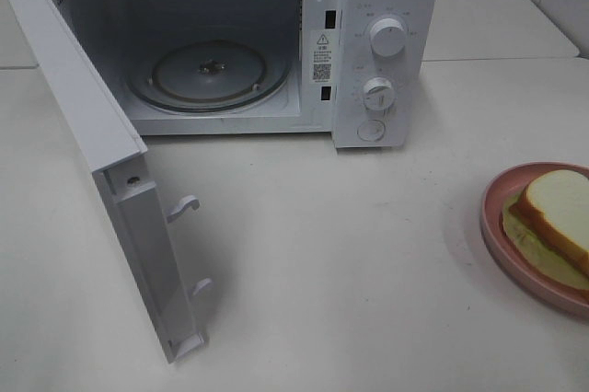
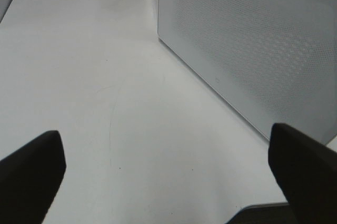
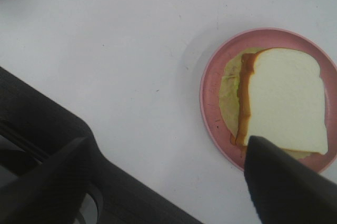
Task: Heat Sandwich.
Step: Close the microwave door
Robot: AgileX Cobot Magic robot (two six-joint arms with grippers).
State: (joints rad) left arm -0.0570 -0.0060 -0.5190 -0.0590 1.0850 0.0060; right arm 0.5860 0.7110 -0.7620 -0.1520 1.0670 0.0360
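Presently the right pincer [image 3: 163,182] stands apart and empty over the white surface [image 3: 105,50], one finger [image 3: 284,187] overlapping the near rim of the pink plate [image 3: 210,103] in its wrist view. Whether that finger touches the plate cannot be told. The sandwich [image 3: 284,100] lies on the plate just ahead of this pincer: a white top slice with tan crust, and green filling showing at one edge. Judgement: the pincer is spread and placed here to take hold of the plate rim, which would carry the sandwich without crushing the bread.

The left pincer [image 2: 168,176] also stands wide apart, holding nothing, above bare surface. Ahead of it and to one side runs the perforated outer face of the microwave door [image 2: 253,56], near but not touching.

Farther off, the exterior view shows the microwave [image 1: 386,51] with its door [image 1: 110,162] swung fully out, the glass turntable [image 1: 210,74] inside bare. Judgement: the door stands open so the cavity can receive the plate. The sandwich is well apart from the cavity, at the right edge of that view, so loading is not yet done. Two dials [image 1: 386,36] sit on the control panel, beyond the plate.
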